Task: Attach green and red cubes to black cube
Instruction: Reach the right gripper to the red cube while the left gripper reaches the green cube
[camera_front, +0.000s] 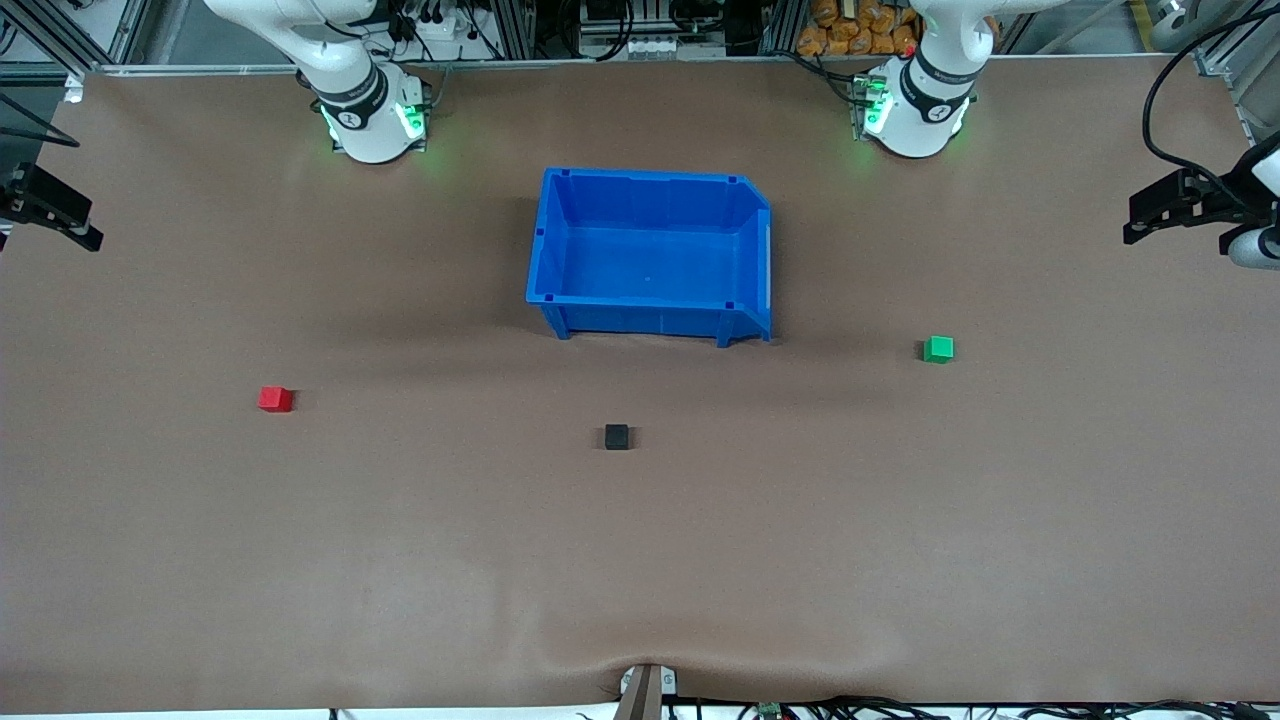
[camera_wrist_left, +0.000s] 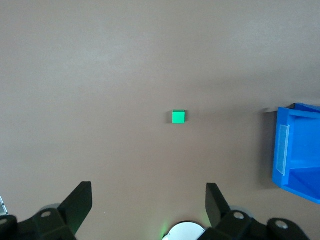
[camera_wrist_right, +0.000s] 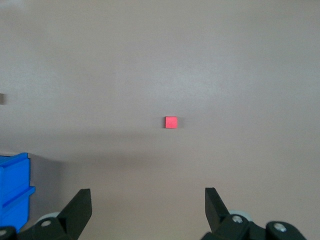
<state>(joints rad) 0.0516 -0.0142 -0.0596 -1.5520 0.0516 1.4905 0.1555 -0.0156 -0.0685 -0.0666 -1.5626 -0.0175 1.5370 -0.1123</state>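
A black cube (camera_front: 617, 436) lies near the table's middle, nearer to the front camera than the blue bin. A red cube (camera_front: 276, 399) lies toward the right arm's end, and a green cube (camera_front: 938, 349) toward the left arm's end. All three stand apart. Both hands show in the front view. In the left wrist view my left gripper (camera_wrist_left: 148, 189) is open and empty, high over the table, with the green cube (camera_wrist_left: 178, 117) far below. In the right wrist view my right gripper (camera_wrist_right: 147, 192) is open and empty, high over the red cube (camera_wrist_right: 171, 122).
An empty blue bin (camera_front: 640, 318) stands between the arm bases and the black cube; its corner shows in the left wrist view (camera_wrist_left: 297, 150) and the right wrist view (camera_wrist_right: 14, 190). My black grippers (camera_front: 50, 205) (camera_front: 1190, 205) hang at both table ends.
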